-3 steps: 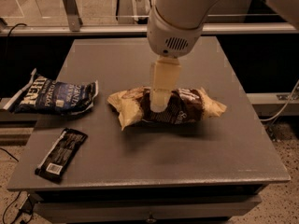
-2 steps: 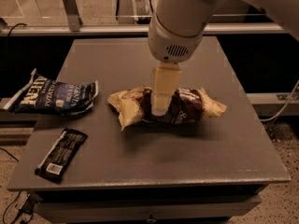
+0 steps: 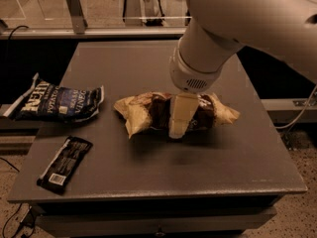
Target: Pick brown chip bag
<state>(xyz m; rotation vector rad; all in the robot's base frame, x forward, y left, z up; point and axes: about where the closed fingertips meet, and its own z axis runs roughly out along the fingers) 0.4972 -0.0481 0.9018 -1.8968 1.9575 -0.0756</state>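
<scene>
The brown chip bag [image 3: 143, 112] lies crinkled at the middle of the grey table [image 3: 148, 68], with a dark brown centre panel and tan ends. My gripper [image 3: 177, 127] hangs from the large white arm [image 3: 208, 48] and is down on the bag's middle. Its cream-coloured front covers part of the dark panel and is still some way above the table top. The part of the gripper behind the bag is hidden.
A dark blue chip bag [image 3: 57, 103] with white lettering lies at the table's left edge. A small flat black wrapper [image 3: 64, 163] with a barcode lies at the front left corner. A glass rail [image 3: 74, 9] runs behind the table.
The arm has come down and forward. The gripper now sits lower over the brown chip bag's middle. The bag has stayed in place.
</scene>
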